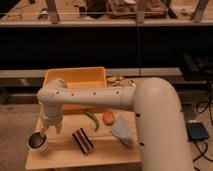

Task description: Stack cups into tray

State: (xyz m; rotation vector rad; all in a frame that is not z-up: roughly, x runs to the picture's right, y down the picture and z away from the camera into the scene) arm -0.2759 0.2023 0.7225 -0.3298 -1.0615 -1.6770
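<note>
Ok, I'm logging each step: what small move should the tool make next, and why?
Probably ease the tool down onto the cream cup: it hangs just over the cup's rim at a near corner of the table, and the cup is not yet in the yellow tray.

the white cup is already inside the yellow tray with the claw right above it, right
Not quite. The white cup is not inside the yellow tray; it stands on the wooden table, outside the tray and nearer the camera. The claw is right above it, as the camera view shows.
</note>
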